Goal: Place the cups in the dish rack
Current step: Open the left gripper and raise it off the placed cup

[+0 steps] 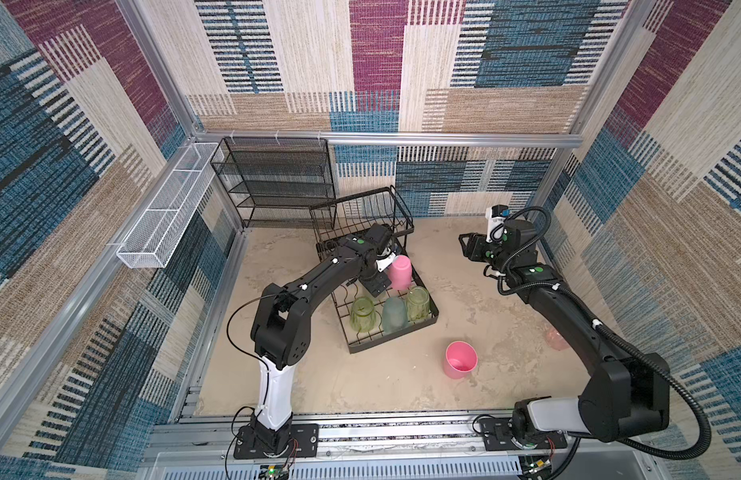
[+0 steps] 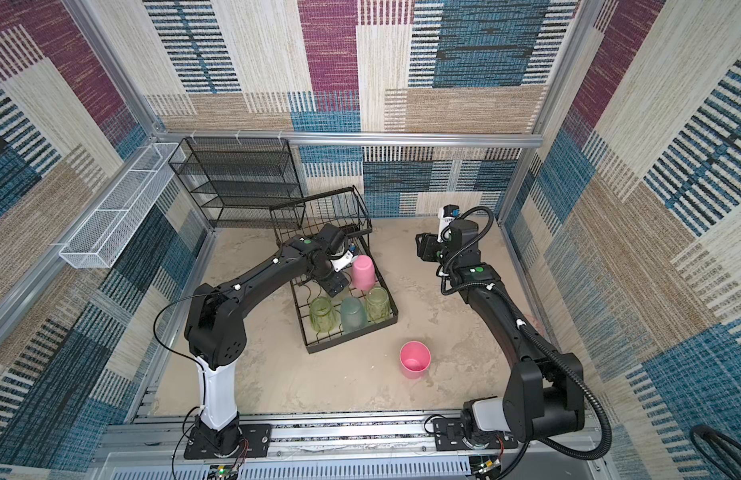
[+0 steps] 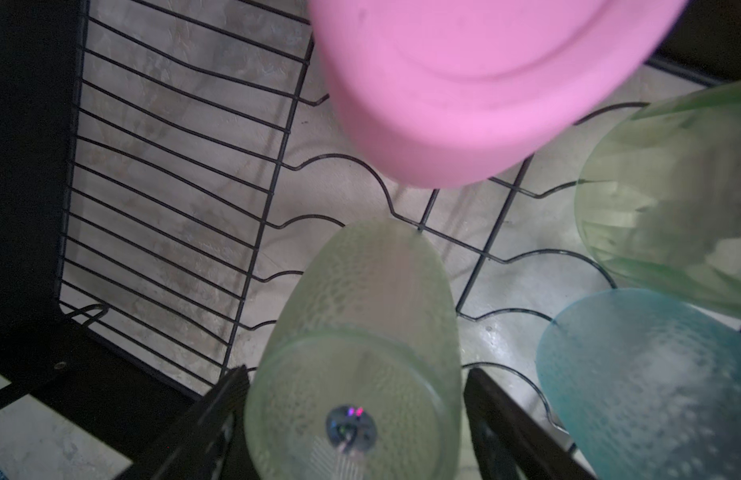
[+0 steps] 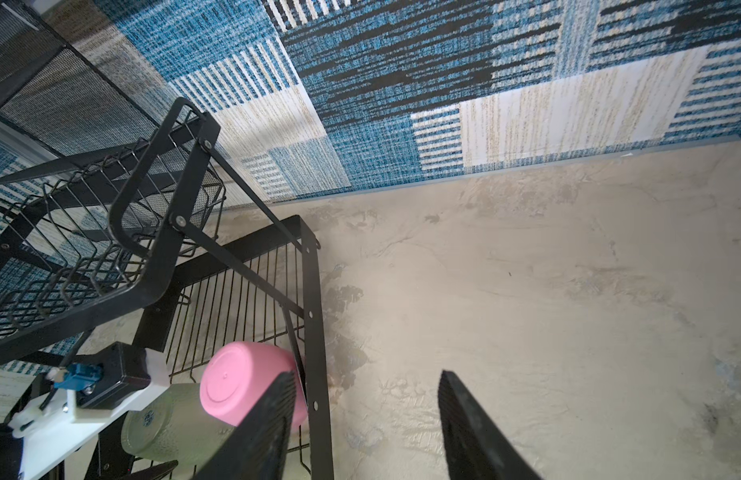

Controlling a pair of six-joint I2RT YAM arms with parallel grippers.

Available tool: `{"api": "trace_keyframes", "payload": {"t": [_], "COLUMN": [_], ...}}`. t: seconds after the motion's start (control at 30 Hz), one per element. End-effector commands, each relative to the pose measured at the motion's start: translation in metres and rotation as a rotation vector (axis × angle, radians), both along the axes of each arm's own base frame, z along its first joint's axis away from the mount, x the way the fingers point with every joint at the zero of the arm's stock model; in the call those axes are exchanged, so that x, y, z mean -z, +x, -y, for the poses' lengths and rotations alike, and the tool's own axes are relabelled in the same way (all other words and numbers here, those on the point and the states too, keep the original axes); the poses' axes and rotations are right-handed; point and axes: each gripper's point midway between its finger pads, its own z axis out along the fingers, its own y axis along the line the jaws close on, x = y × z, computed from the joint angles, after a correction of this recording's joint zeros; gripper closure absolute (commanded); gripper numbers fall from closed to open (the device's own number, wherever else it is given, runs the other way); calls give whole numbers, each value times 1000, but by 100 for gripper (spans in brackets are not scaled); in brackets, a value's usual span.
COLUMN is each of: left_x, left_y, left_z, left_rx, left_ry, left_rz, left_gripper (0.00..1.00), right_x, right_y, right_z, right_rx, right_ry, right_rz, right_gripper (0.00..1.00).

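Though five cups (image 1: 400,272) stood in the rack (image 1: 402,331), a top view showed a pink cup (image 1: 460,359) loose before it and a reddish cup (image 1: 555,338) to its right (half behind an arm (image 1: 568,307)). Left wrist: the left gripper (image 3: 356,372) straddled, wide open, a racked green cup (image 3: 360,299). Right wrist: the right gripper (image 4: 364,374) gaped empty beside the rack. No writing was legible.

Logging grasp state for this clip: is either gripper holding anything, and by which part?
Apparently nothing. The left gripper stands open astride an upturned yellow-green cup, seemingly clear of it; the right gripper is open and empty.
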Motion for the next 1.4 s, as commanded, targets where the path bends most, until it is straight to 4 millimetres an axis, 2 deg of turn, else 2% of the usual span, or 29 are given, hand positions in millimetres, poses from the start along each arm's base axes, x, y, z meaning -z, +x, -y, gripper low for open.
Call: {"api": "trace_keyframes", "payload": {"t": [0.0, 0.27, 0.7, 1.37], "left_x": [-13, -12, -25, -66], "left_y": [3, -1, -3, -9], "left_z": [5, 7, 12, 20], "left_rx": [5, 38, 63, 93], "left_ry": [-26, -6, 1, -23], "left_rz": [30, 31, 67, 157], "left_gripper": [16, 18, 18, 18], "right_x": [-11, -12, -14, -17], "right_y": [1, 0, -1, 1], "right_z": [-2, -2, -1, -1], "right_rx": [-8, -10, -6, -2], "right_ry": [6, 7, 7, 19], "right_rz": [41, 43, 50, 47], "right_gripper": [42, 42, 41, 41]}}
